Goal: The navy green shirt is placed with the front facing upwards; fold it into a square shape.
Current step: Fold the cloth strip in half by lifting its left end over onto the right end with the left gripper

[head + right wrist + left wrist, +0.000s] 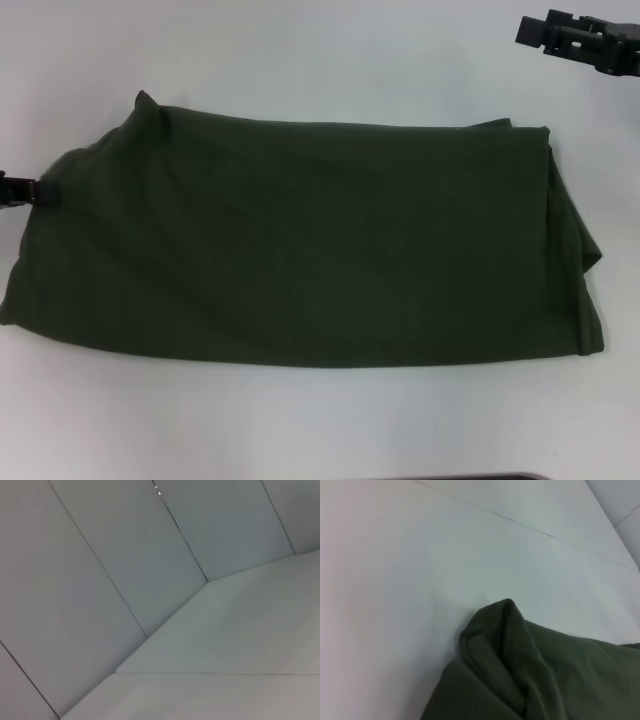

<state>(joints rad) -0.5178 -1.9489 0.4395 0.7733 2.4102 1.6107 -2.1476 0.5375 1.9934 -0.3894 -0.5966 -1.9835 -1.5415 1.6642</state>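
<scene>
The navy green shirt (300, 245) lies folded into a wide band across the white table; its letters and collar are hidden. A small peak of cloth sticks up at its far left corner. My left gripper (30, 190) is at the shirt's left edge, touching the cloth. The left wrist view shows a bunched fold of the shirt (520, 665) close up, without fingers. My right gripper (545, 32) hangs at the far right, above and away from the shirt. The right wrist view shows only walls and table.
The white table (300, 60) runs around the shirt on all sides. A dark edge (500, 476) shows at the near side of the head view. Wall panels (125, 555) stand behind the table.
</scene>
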